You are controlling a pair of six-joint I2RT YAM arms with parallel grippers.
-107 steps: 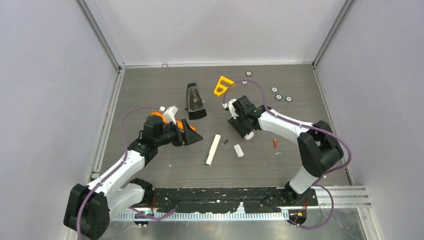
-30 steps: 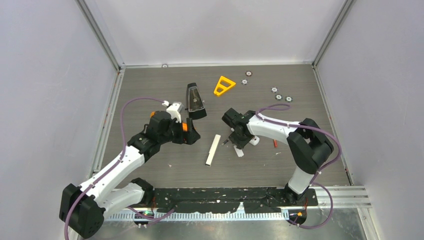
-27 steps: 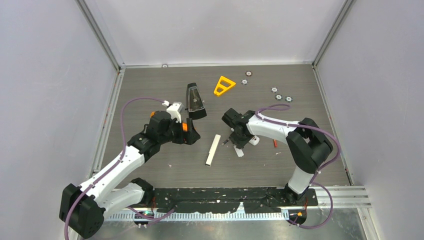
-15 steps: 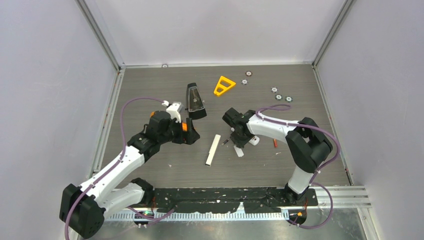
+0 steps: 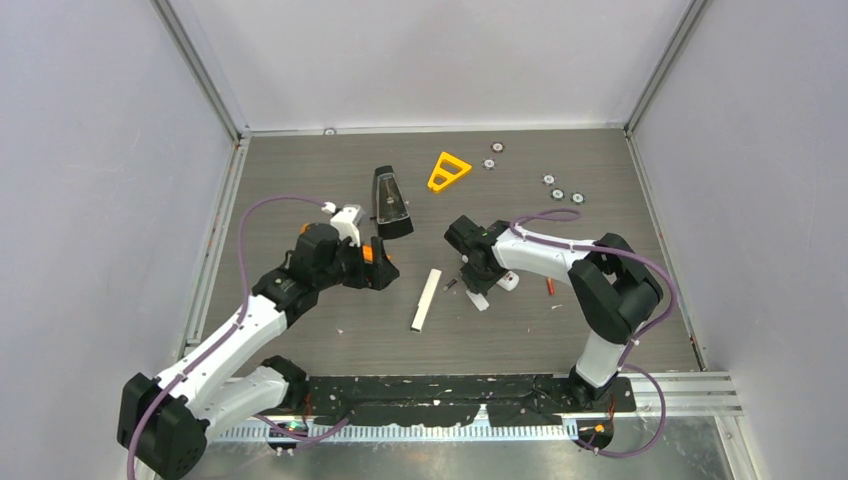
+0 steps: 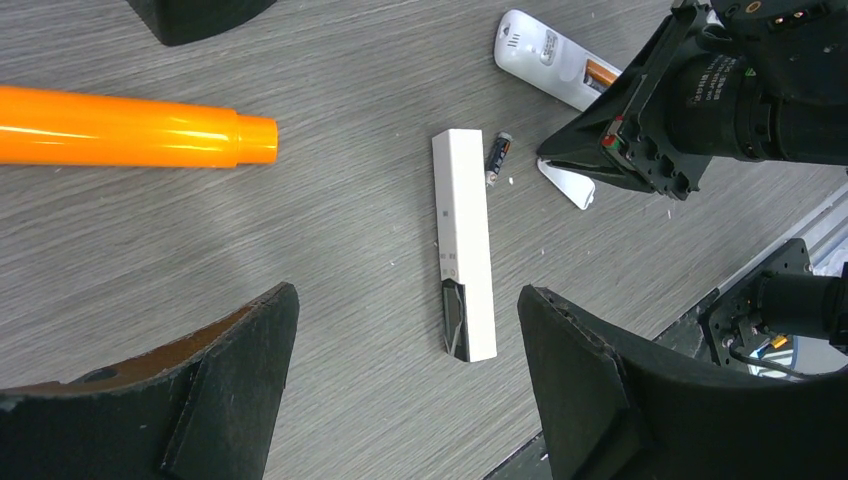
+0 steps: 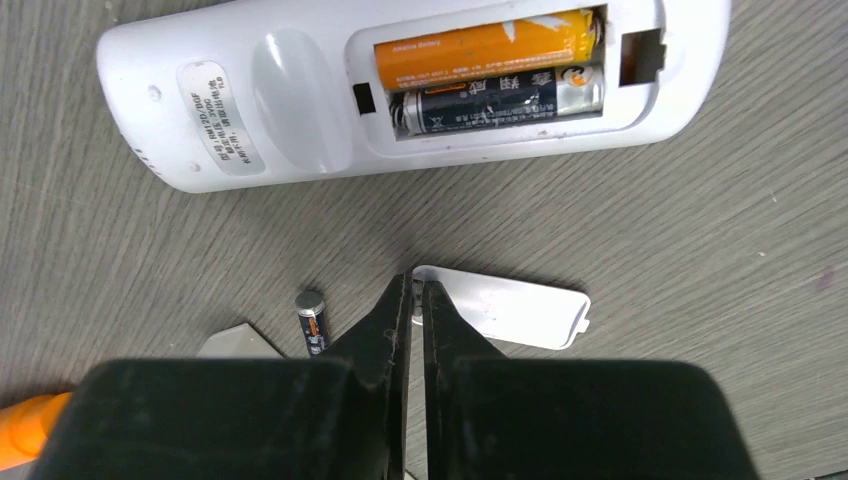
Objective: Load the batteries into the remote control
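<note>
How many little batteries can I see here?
4. An orange battery and a dark battery sit in the white plastic remote's open compartment; a second dark battery lies loose near the right tool; a red one lies farther right. More may be hidden.

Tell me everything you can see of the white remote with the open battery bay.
The white remote looks like glossy plastic, lying flat and back-up on the grey wood-grain table, rounded at one end. It bears a printed label and a thumb dent. Its bay is uncovered and holds an orange battery and a dark battery side by side.
</note>
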